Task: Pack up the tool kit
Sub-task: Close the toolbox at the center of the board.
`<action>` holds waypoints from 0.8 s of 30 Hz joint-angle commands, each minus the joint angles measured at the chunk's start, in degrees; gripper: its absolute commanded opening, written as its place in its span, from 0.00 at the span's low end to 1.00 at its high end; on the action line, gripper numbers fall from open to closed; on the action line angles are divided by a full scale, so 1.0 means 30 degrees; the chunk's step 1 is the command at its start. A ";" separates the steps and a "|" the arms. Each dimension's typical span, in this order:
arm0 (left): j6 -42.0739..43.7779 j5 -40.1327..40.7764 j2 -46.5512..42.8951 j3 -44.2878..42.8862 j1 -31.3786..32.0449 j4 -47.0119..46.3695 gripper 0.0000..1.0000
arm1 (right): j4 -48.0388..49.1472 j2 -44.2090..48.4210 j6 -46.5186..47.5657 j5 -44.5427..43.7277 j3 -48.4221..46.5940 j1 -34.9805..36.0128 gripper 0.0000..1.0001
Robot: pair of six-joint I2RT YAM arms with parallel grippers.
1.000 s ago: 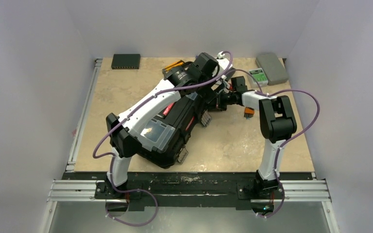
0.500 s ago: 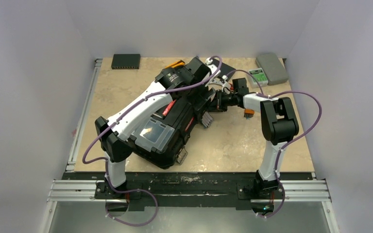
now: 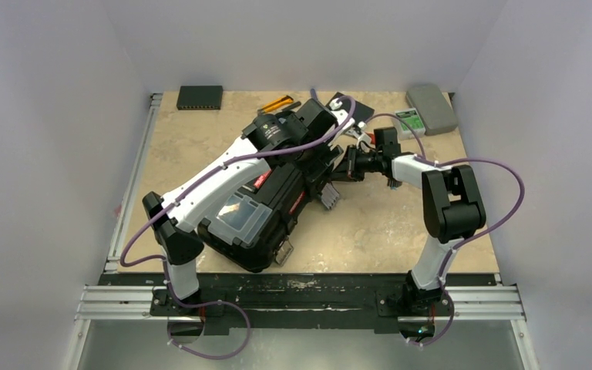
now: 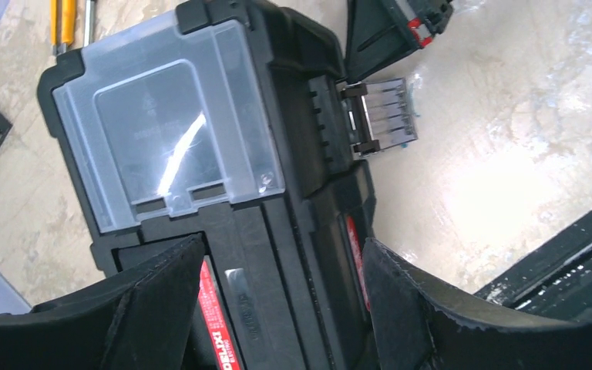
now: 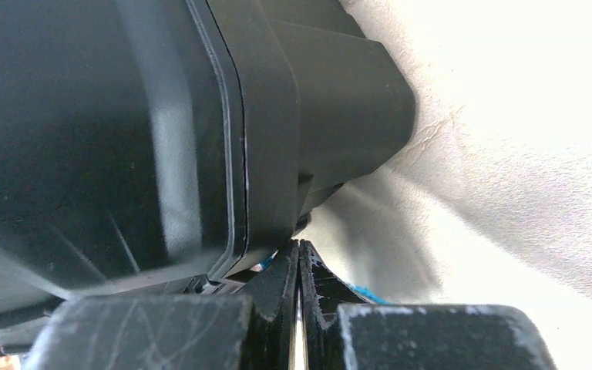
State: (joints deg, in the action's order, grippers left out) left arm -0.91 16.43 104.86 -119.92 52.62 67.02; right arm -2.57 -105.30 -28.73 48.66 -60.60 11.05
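Toolbox [image 3: 266, 208] at middle of desk [image 3: 401, 223], long axis slanting near-left to far-right, directly under left gripper [image 4: 277, 266], spread astride red-marked handle [image 4: 250, 316] and nearer for a lift; right gripper [image 5: 298, 270], pressed together, low beside box's far-right end.

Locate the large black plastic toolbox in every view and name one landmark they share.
Top external: large black plastic toolbox centre-left, under the white left arm.
Left wrist: toolbox fills left and centre, clear lid uppermost.
Right wrist: its dark wall fills the left half.
Shared landmark: beige marbled tabletop.
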 commanded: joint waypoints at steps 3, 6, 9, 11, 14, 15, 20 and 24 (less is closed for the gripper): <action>0.0235 -0.2827 -0.0388 -0.0400 0.0315 -0.0528 0.72 | 0.0452 0.1137 -0.0993 0.2289 0.0067 0.0501 0.00; 0.0844 -0.4166 -0.0216 0.0289 0.0331 -0.1355 0.72 | 0.0742 0.1071 -0.1370 0.2651 0.0214 0.0475 0.00; 0.1085 -0.4533 0.0215 0.0147 0.0492 -0.1327 0.71 | 0.0470 0.1154 -0.0902 0.2450 0.0199 0.0459 0.00; 0.1155 -0.4143 0.0261 0.0263 0.0549 -0.1511 0.71 | -0.0033 0.0956 -0.0460 0.2359 0.0056 0.0398 0.00; 0.1378 -0.3191 0.0339 0.0499 0.0551 -0.1613 0.71 | 0.0429 0.0710 -0.0684 0.3095 0.0328 0.0389 0.00; 0.1411 -0.2685 0.0436 0.0545 0.0523 -0.1601 0.71 | 0.0605 0.0730 -0.0777 0.3086 0.0489 0.0389 0.00; 0.0898 -0.2338 0.1246 0.0541 -0.0474 -0.1399 0.72 | 0.0334 0.0091 -0.0518 0.2064 0.0719 0.0384 0.00; 0.0474 -0.2433 0.1385 0.0752 -0.1180 -0.1470 0.72 | 0.0738 -0.1144 -0.1101 0.1211 0.0338 0.0440 0.00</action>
State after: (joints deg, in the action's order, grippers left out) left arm 2.04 8.21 108.75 -118.19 51.37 63.79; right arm 0.19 -105.69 -30.59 49.47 -59.22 10.83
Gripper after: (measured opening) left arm 0.716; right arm 0.001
